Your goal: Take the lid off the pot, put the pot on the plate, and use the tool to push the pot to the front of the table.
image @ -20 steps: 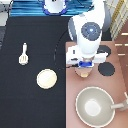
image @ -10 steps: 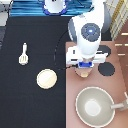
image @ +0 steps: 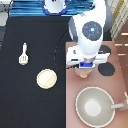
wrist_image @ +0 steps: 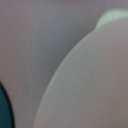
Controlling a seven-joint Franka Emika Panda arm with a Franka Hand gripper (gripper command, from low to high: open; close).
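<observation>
Exterior view: my gripper [image: 86,65] is low over the pot [image: 83,73] on the stove panel [image: 116,85], lid step in hand.

Whether my claw is open or closed I cannot tell. I judge the lid is not yet off; wrist view shows a pale curved surface, probably the lid [wrist_image: 90,85], right below. Plate [image: 47,78] and spatula [image: 23,54] lie apart on the black table [image: 30,30]; grey pan [image: 94,106] sits near.
</observation>
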